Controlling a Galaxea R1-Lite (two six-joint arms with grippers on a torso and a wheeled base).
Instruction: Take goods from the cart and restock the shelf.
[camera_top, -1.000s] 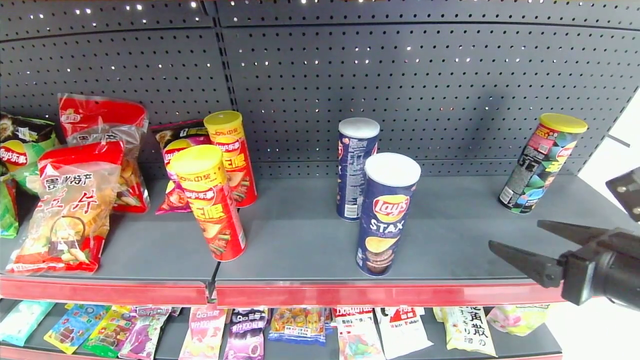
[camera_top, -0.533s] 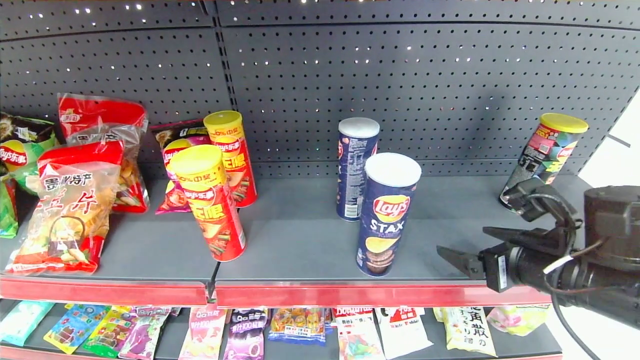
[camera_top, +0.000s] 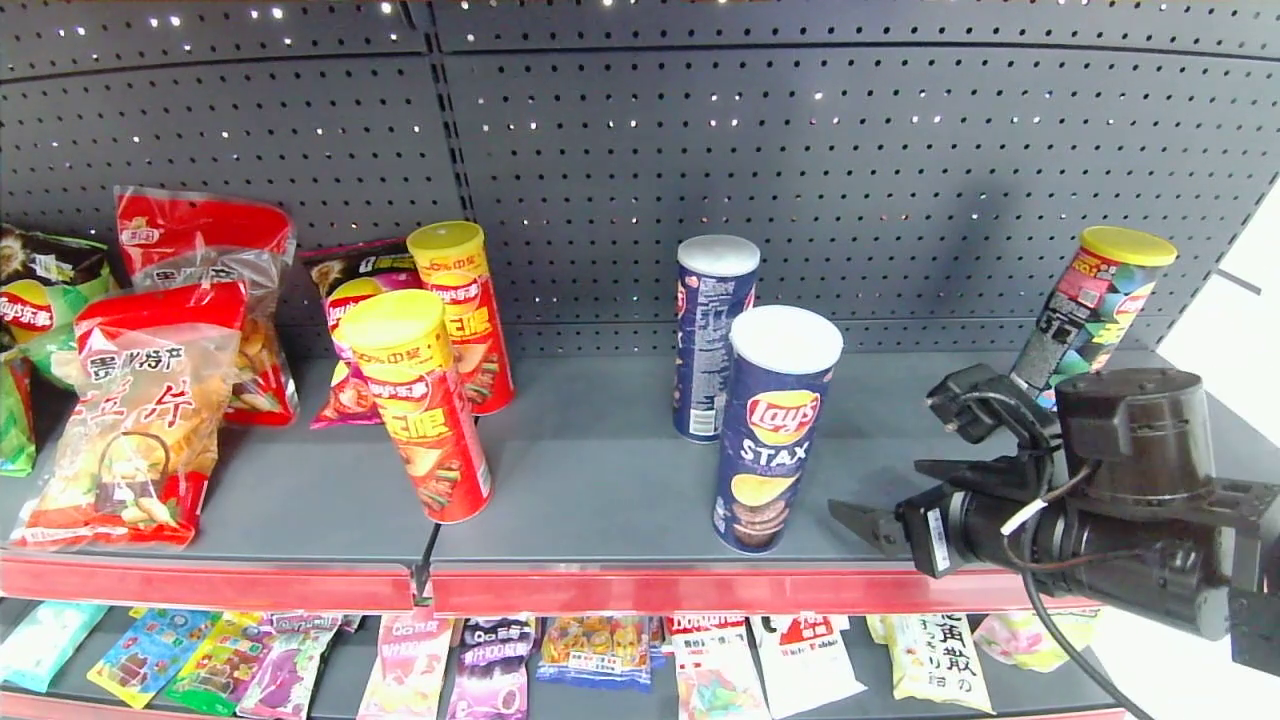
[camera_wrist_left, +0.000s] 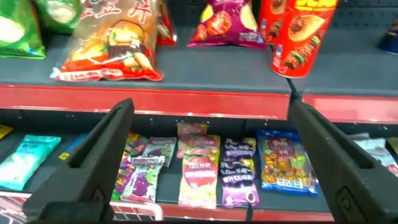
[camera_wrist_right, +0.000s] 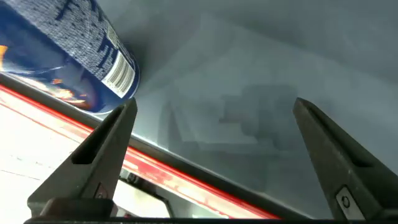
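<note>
My right gripper (camera_top: 878, 488) is open and empty, low over the grey shelf (camera_top: 600, 470) near its red front edge. It sits just right of the front blue chip can (camera_top: 775, 430), with a gap between them. In the right wrist view that blue can (camera_wrist_right: 74, 56) lies beyond one finger of the open gripper (camera_wrist_right: 214, 102). A second blue can (camera_top: 712, 335) stands behind the first. A multi-coloured can with a yellow lid (camera_top: 1090, 300) stands at the back right, its base hidden by my right arm. My left gripper (camera_wrist_left: 211, 104) is open and empty, facing the shelf's red edge (camera_wrist_left: 186, 99).
Two red chip cans (camera_top: 420, 410) stand left of centre, with snack bags (camera_top: 140, 410) further left. The lower shelf holds several small packets (camera_top: 600, 650). Bare shelf lies between the red and blue cans and right of the blue cans.
My right arm has moved left along the shelf front toward the front blue can, staying open. The goods on the shelf have not moved.
</note>
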